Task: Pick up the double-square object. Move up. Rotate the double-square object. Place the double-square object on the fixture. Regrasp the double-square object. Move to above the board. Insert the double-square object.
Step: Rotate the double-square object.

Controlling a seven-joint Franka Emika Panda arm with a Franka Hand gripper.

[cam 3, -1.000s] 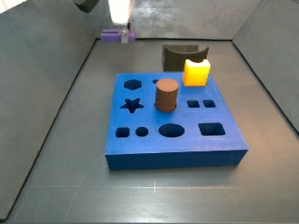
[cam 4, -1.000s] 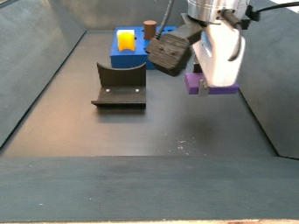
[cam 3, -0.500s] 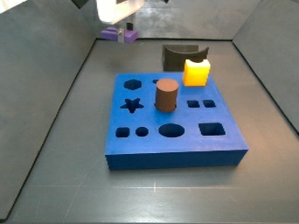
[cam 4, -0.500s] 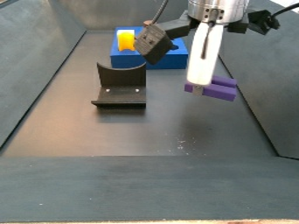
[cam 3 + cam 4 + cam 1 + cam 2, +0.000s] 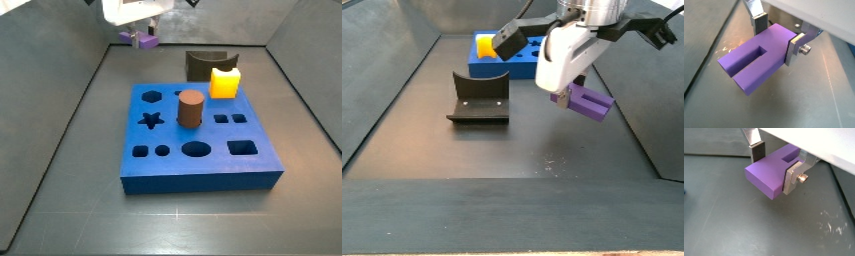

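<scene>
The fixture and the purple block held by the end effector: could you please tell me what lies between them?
Only bare dark floor, as a side view shows: the fixture stands apart from the double-square object, which the end effector holds raised above the floor.

Claw [image 5: 569,92] with double-square object [image 5: 588,102] right of fixture [image 5: 478,98]

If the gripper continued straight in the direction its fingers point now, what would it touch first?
The gripper holds the purple block above the dark floor, pointing down at a tilt. Nothing else lies under it, so the block would probably meet bare floor first, beside the fixture. Depth is uncertain.
</scene>
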